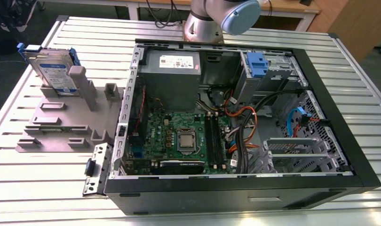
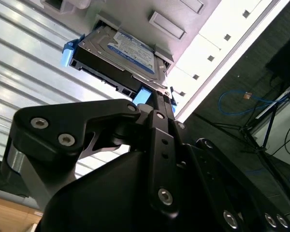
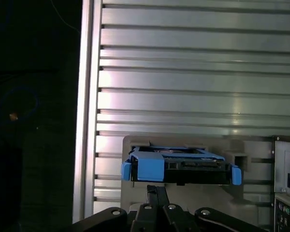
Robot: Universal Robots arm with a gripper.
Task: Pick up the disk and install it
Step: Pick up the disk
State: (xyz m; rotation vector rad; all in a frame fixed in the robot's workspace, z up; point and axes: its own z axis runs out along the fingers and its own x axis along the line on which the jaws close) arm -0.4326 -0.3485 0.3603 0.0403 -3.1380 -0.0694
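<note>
1. The disk (image 1: pixel 52 70) is seen upright in the grey holder (image 1: pixel 83 117), at the exterior view's far left; it is not yet picked up or installed.
2. The gripper (image 3: pixel 157 191) is aimed at it, jaws pressed together, empty.

– where's the arm?
– in the exterior view, a silver arm link (image 1: pixel 201 26) rises upright, with a blue-grey joint cap (image 1: pixel 241 16) on it.
– and the end effector?
– black, seen in both wrist views (image 3: pixel 157 189) (image 2: pixel 157 100). its slim fingers (image 3: pixel 159 198) meet at the tips, and the linkage knuckles are folded in behind them.
</note>
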